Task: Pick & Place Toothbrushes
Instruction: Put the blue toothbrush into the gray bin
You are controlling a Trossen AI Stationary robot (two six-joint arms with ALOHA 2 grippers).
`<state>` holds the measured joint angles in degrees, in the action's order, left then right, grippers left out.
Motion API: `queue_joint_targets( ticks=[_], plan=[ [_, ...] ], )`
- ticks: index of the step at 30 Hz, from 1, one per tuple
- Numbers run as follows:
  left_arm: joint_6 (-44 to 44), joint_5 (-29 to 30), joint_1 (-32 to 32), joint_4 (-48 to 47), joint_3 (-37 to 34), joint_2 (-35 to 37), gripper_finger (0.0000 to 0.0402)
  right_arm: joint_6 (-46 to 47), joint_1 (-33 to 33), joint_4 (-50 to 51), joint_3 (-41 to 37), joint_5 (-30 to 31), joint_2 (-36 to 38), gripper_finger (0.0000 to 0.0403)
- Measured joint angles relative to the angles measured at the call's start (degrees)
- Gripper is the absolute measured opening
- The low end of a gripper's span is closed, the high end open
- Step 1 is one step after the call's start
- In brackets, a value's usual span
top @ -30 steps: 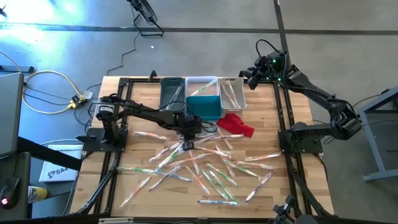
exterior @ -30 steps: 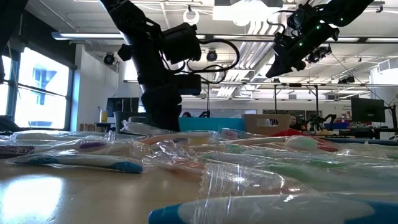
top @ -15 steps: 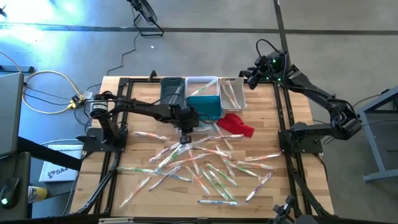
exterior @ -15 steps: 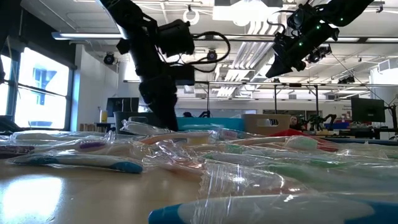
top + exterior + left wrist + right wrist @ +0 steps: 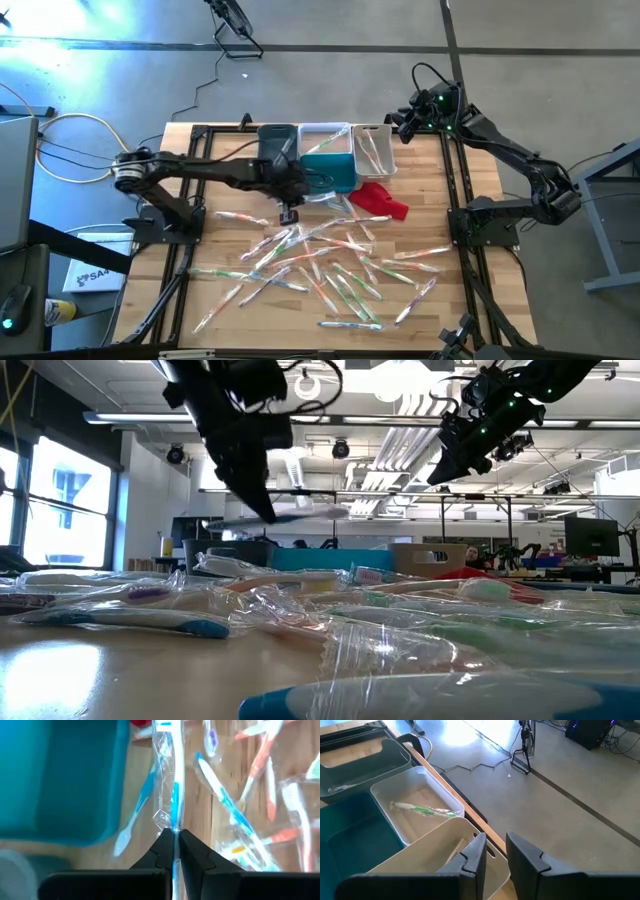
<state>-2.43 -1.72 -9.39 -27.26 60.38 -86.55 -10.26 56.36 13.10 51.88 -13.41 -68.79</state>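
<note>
Many wrapped toothbrushes (image 5: 330, 265) lie scattered over the wooden table. My left gripper (image 5: 288, 212) hangs above the pile's far edge, near the teal bin (image 5: 328, 172), shut on a blue-and-white toothbrush (image 5: 174, 785) in a clear wrapper. That brush shows as a thin level bar (image 5: 300, 516) in the low view. My right gripper (image 5: 405, 125) waits high over the far right bins. Its fingers (image 5: 492, 851) are apart with nothing between them. My left gripper pinches the wrapped blue-and-white toothbrush between its two fingertips, on the handle (image 5: 174, 831). The fingers slant down from the table's left side. Most of the brush reaches out beyond the fingertips. It hangs about level, clear of the pile and the table.
A grey bin (image 5: 277, 148), a white bin (image 5: 325, 135) holding a green toothbrush (image 5: 425, 810), the teal bin and a beige bin (image 5: 372, 148) stand in a cluster at the far edge. A red cloth (image 5: 380, 200) lies beside the teal bin.
My left gripper has risen from the pile and drawn toward the table's far-left, staying shut. The blue-and-white toothbrush has come up with it, lifted clear of the other brushes.
</note>
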Motion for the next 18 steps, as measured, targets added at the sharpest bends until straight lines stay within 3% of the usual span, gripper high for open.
queue_joint_targets(
  ticks=[11, 18],
  plan=[
    [9.8, 1.1, 0.0, 0.5, 0.0, 11.1, 0.0007, 0.0, 0.0, 0.0, 0.0, 0.0, 0.0, 0.0067],
    [14.2, 5.7, 0.0, 1.9, 0.1, 16.2, 0.0007, 0.0, -0.1, 0.0, 0.0, 0.0, 0.0, 0.0067]
  ],
)
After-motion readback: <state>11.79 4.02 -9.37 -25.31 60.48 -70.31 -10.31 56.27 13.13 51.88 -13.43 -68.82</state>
